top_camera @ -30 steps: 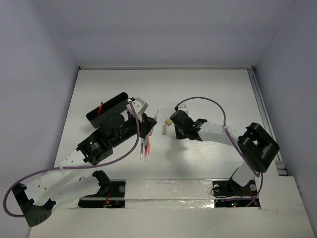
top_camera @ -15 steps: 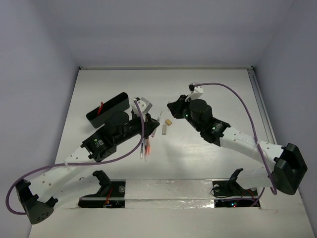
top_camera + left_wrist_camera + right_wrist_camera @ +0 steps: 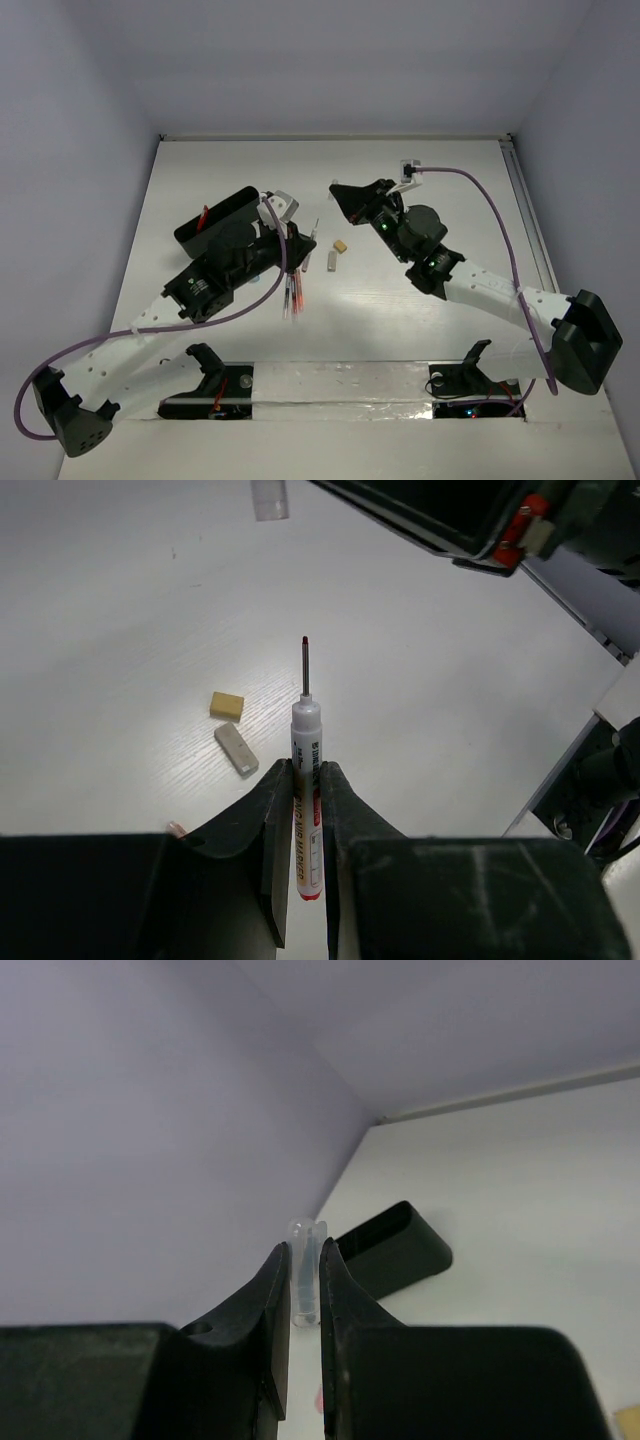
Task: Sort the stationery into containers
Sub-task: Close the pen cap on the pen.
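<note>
My left gripper [image 3: 296, 250] [image 3: 305, 768] is shut on a white pen [image 3: 306, 780] with a thin red tip, which points out over the table. Raised above the table, my right gripper [image 3: 342, 195] [image 3: 305, 1252] is shut on a short clear cap [image 3: 307, 1265]. The black container [image 3: 218, 219] [image 3: 395, 1250] lies at the back left, with a red pen [image 3: 205, 215] standing in it. Other red pens [image 3: 292, 295] lie on the table beside the left gripper. A beige eraser [image 3: 341, 245] [image 3: 227, 705] and a whitish block [image 3: 331, 261] [image 3: 236, 749] rest between the arms.
The left arm's purple cable [image 3: 240, 310] loops over the near left of the table. The right arm's cable [image 3: 490, 210] arches over the right side. A rail [image 3: 530, 230] runs along the right edge. White walls close off the back and sides.
The right arm has stretched out and swung back-left, lifting its gripper away from the eraser with the clear cap in it. The left gripper has barely moved.
</note>
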Motion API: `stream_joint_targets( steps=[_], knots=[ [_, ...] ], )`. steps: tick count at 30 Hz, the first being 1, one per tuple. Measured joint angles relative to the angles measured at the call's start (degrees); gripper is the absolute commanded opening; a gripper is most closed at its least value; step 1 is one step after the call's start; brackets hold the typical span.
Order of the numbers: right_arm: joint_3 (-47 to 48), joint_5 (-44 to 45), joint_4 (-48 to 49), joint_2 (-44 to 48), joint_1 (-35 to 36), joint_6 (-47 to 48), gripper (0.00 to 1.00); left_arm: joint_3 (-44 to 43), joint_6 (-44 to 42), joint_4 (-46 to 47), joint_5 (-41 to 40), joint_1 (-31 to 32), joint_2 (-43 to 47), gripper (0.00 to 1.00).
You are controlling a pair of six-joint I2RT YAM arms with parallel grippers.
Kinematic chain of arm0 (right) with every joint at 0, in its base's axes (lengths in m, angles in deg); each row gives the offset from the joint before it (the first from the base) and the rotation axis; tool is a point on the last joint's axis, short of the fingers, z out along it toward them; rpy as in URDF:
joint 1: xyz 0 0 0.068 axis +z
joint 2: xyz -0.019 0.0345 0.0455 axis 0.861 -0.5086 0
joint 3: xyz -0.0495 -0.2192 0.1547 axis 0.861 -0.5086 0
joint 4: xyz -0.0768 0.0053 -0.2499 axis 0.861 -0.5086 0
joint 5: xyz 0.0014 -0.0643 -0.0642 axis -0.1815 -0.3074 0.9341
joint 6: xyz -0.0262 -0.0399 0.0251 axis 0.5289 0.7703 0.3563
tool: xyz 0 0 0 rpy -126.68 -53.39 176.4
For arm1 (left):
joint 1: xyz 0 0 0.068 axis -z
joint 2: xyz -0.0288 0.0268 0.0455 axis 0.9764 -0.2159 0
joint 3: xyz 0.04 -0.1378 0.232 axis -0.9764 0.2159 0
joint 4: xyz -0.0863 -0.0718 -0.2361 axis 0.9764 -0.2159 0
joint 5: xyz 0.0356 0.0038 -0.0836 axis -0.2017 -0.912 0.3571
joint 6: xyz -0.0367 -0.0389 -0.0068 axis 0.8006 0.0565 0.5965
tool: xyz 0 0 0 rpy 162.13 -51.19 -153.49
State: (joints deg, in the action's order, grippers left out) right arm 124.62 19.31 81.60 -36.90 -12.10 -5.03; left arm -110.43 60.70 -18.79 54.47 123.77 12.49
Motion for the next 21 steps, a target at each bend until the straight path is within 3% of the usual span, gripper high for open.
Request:
stream_joint_targets(
  steps=[9,21],
  knots=[
    [-2.0,-4.6,6.7,-0.6,0.0,-4.6,0.00,0.0,1.0,0.0,0.7,-3.1,-1.5,0.00],
    [-2.0,-7.9,7.8,-3.5,0.1,-6.2,0.00,0.0,1.4,0.1,2.2,-4.0,-1.5,0.00]
  ],
)
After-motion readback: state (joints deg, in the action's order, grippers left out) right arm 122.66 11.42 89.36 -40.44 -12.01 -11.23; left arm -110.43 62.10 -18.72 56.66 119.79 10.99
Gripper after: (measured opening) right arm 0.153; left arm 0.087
